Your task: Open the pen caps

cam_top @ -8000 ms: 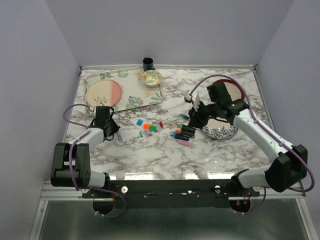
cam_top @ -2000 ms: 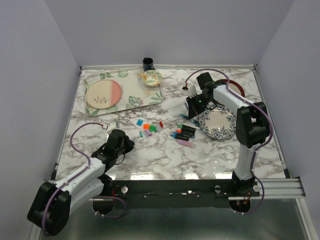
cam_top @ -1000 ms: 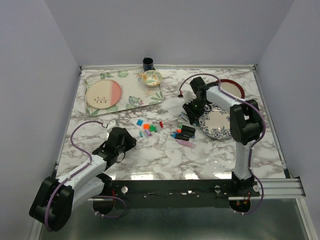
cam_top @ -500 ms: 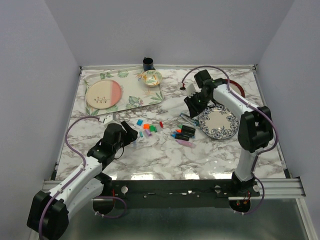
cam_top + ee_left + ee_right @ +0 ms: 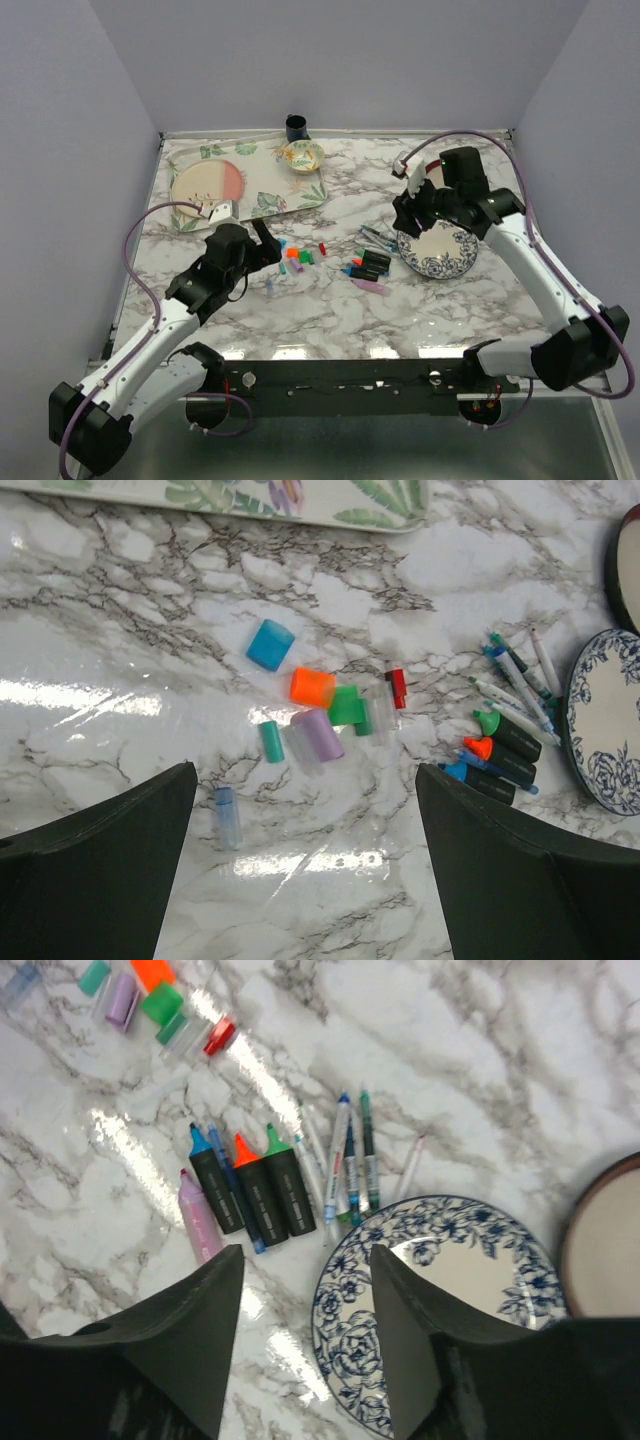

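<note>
While both end effectors are hanging released and empty over the marble worktop (image 5: 330,310), the danger is lying in how tightly everything is packed. Nearest, the left arm is stretching low and forward from its base, with the left end effector (image 5: 303,780) gaping wide just short of the loose pen caps (image 5: 312,686). Orange, green, purple, blue, teal and red ones are lying off their pens in a cluster, and 1 pale cap (image 5: 226,815) is sitting apart on the near side. A careless sweep here is risking scattering them.

Beyond, 3 black highlighters (image 5: 255,1195) are showing bare tips and a pink one (image 5: 198,1218) is lying beside them. Thin pens (image 5: 340,1155) are resting close together just beside the patterned plate (image 5: 440,1260). The right arm is reaching up the right side and bending back inward. Its right end effector (image 5: 305,1260) is pointing down above the pens, moderately spread. Were it to descend like this, it would be risking pinching 2 pens together or striking the plate's rim.
</note>
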Motion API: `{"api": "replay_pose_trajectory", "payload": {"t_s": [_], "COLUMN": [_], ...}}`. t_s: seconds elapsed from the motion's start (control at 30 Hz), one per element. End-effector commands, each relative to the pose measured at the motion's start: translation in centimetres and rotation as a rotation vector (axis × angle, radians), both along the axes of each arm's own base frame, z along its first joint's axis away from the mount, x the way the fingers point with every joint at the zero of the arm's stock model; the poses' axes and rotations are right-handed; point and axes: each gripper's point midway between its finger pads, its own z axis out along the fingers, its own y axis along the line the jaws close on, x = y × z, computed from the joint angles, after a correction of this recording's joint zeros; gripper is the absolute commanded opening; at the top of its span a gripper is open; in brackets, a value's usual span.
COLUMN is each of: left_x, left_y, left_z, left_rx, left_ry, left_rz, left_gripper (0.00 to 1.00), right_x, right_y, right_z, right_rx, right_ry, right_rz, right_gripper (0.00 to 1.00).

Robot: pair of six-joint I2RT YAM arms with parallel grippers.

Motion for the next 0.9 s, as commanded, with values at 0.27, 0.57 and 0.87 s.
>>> {"api": "replay_pose_trajectory", "payload": {"t_s": [0.27, 0.57, 0.87], "left_x": [0.1, -3.5, -4.8], "left_y": [0.4, 3.5, 6.2], "left_z": [7.2, 13.3, 14.5], "left_rx": [0.193, 0.066, 0.098], "left_ry": [-0.166, -0.44, -0.473], "left_rz": [-0.044, -0.017, 0.056], "left_gripper": [0.99, 0.99, 0.99], "right_x": [3.2, 1.6, -1.3], "right_y": [-7.9, -13.9, -15.1], "right_z": [15.6, 19.1, 20.5], "right_rx": [0.254, 0.325, 0.453], "right_ry": [-0.341, -0.464, -0.519], "right_rz": [-0.286, -0.589, -0.751], "right_gripper": [0.96, 1.0, 1.0]}}
